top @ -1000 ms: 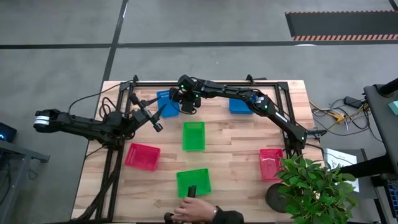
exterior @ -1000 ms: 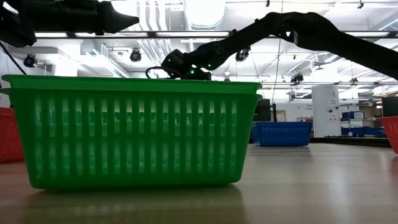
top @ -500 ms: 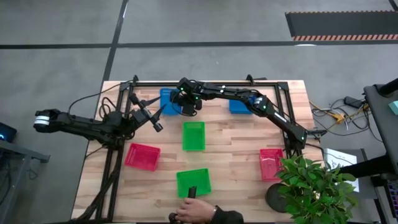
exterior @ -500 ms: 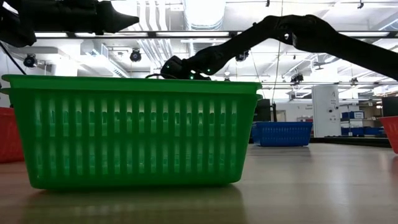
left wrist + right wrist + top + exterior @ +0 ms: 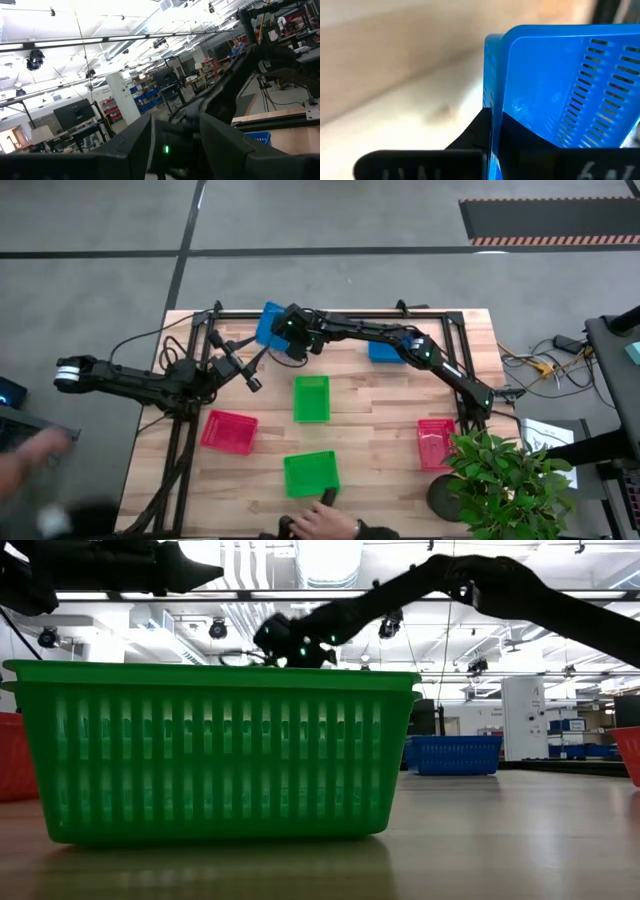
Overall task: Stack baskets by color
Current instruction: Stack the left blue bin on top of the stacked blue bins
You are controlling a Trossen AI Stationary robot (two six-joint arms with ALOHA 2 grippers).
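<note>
My right gripper [image 5: 291, 332] reaches to the table's far left and is shut on a blue basket [image 5: 270, 320], which is tipped up off the wood. A second blue basket [image 5: 385, 350] rests on its base at the far side. Two green baskets [image 5: 311, 398] [image 5: 311, 473] sit on their bases mid-table, and two red baskets [image 5: 229, 431] [image 5: 435, 443] sit left and right. My left gripper [image 5: 250, 380] hangs open at the left, above the table and holding nothing. In the low view the near green basket [image 5: 210, 750] hides the held one. My right gripper pinches one side wall of the blue basket at its rim [image 5: 492, 117], one finger [image 5: 470, 137] on the outer face and the other [image 5: 535, 145] inside the basket. The fingers come slanting down from the table's right. The basket is tilted in the hold.
A person's hand [image 5: 320, 522] holds a dark object at the near edge, just in front of the near green basket. A potted plant [image 5: 505, 485] stands at the near right corner. A black frame [image 5: 330, 313] runs along the far edge.
My right gripper has shut on the blue basket's wall, rolled its wrist and risen slightly. The blue basket has tipped up and shifted toward the far edge. The person's hand at the near edge has moved a little to the right.
</note>
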